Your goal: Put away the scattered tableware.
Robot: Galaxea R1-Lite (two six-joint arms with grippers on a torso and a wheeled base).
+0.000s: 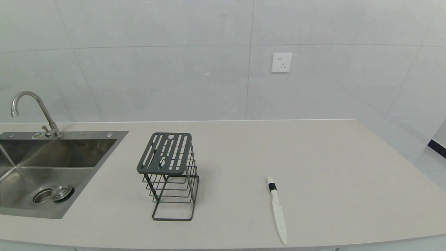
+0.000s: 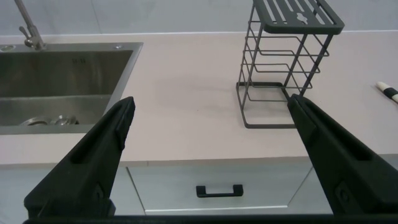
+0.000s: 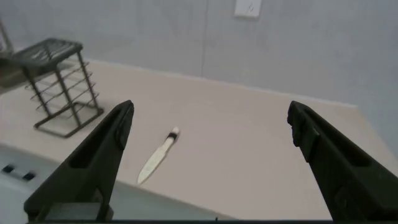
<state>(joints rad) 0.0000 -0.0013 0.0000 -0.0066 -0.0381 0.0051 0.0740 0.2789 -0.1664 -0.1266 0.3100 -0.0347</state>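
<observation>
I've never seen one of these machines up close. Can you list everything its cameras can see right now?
white knife with a black band: one, white, flat on the countertop, right of the rack, apart from it
dark grey wire rack with a slotted top: one, dark grey, upright between sink and knife
steel sink: one, silver, set into the countertop on the left
curved metal tap: one, silver, behind the sink
round drain plug: one, silver, in the sink beside the drain
beige countertop: one, beige, along the tiled wall
wall socket: one, white, on the wall
drawer handle: one, black, below the countertop
left gripper: one, black, open
right gripper: one, black, open
</observation>
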